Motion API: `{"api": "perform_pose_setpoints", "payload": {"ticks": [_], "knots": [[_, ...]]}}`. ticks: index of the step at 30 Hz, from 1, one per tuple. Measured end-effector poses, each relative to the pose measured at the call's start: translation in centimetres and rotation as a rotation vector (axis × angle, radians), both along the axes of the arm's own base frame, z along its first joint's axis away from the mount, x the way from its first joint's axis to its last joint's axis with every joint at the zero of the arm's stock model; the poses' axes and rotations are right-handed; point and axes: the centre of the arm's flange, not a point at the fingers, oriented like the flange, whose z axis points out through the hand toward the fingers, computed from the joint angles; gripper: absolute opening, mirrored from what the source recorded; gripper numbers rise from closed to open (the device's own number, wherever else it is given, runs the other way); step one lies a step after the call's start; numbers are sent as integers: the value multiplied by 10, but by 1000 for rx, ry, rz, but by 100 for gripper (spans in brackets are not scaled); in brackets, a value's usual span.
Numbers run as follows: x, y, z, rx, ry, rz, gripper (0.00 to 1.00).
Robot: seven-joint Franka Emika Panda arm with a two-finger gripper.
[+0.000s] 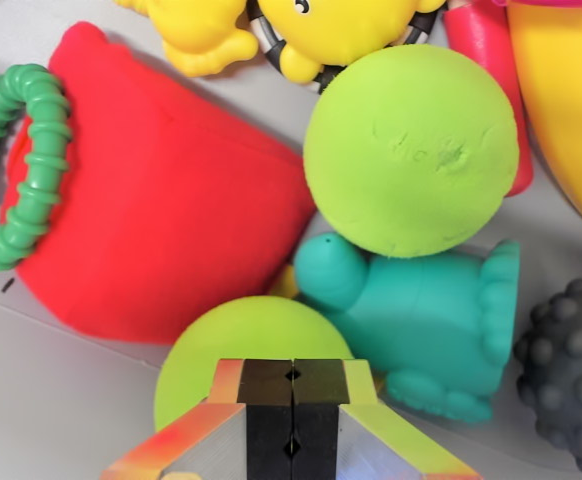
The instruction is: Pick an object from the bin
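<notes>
My gripper sits at the bottom middle of the wrist view, its two black pads pressed together with nothing between them. Right beneath and behind it lies a small lime-green ball. A larger lime-green ball rests above and to the right. A teal rubber animal lies between the two balls. A red soft cup-shaped toy fills the left, with a green ribbed ring against its left rim.
A yellow rubber toy lies along the top edge, a yellow and red toy at the right, and a dark knobbly ball at the lower right. Grey bin floor shows at the lower left.
</notes>
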Motion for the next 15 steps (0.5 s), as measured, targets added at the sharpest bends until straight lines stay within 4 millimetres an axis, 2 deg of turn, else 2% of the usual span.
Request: {"api": "perform_pose_setpoints", "payload": {"ticks": [15], "knots": [[-1, 0, 49, 2, -3, -1, 0]]}}
